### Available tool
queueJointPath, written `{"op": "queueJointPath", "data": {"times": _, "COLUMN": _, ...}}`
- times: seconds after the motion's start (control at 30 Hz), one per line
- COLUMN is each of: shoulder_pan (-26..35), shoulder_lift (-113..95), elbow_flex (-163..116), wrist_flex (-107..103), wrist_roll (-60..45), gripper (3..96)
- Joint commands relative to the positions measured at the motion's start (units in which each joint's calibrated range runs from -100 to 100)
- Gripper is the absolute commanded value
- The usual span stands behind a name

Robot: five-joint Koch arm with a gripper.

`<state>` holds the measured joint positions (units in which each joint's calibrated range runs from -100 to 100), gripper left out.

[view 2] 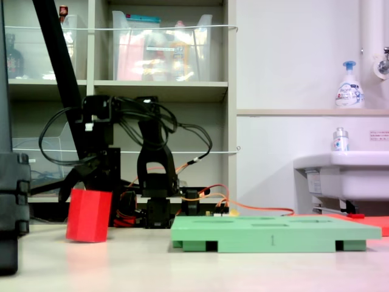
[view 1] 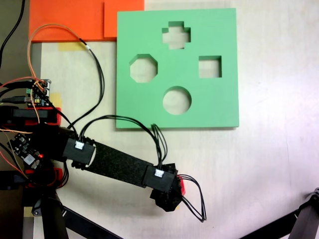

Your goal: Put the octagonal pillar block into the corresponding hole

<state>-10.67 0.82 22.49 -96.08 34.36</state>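
The green board lies flat with open air above it, its eight-sided hole empty. Bare table spreads beside it. The tilted red block sits well apart.

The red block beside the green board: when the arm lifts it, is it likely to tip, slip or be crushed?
The red block already leans in the second exterior view, one bottom edge off the table, so it probably tips easily. It looks like matte foam, so likely light and slightly squashable, not slippery. Its flat faces should keep it from rolling. The tool hides the grasp in the first exterior view.
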Motion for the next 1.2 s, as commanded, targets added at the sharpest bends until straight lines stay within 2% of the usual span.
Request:
{"op": "queueJointPath", "data": {"times": 0.03, "shoulder_pan": 0.4, "shoulder_lift": -5.0, "elbow_flex": 0.7, "wrist_flex": -3.9, "wrist_roll": 1.3, "gripper": 44.2}}
{"op": "queueJointPath", "data": {"times": 0.33, "shoulder_pan": 5.6, "shoulder_lift": -26.9, "elbow_flex": 0.9, "wrist_flex": -3.9, "wrist_roll": 9.5, "gripper": 44.5}}
{"op": "queueJointPath", "data": {"times": 0.47, "shoulder_pan": 10.3, "shoulder_lift": -37.1, "elbow_flex": 0.9, "wrist_flex": -3.9, "wrist_roll": 15.2, "gripper": 44.1}}
{"op": "queueJointPath", "data": {"times": 0.6, "shoulder_pan": 17.7, "shoulder_lift": -42.7, "elbow_flex": 0.9, "wrist_flex": -3.9, "wrist_roll": 24.3, "gripper": 44.1}}
{"op": "queueJointPath", "data": {"times": 0.9, "shoulder_pan": 31.4, "shoulder_lift": -34.9, "elbow_flex": 3.5, "wrist_flex": -3.9, "wrist_roll": 42.0, "gripper": 44.2}}
{"op": "queueJointPath", "data": {"times": 1.2, "shoulder_pan": 35.4, "shoulder_lift": -25.7, "elbow_flex": 4.4, "wrist_flex": 1.0, "wrist_roll": 46.3, "gripper": 44.5}}
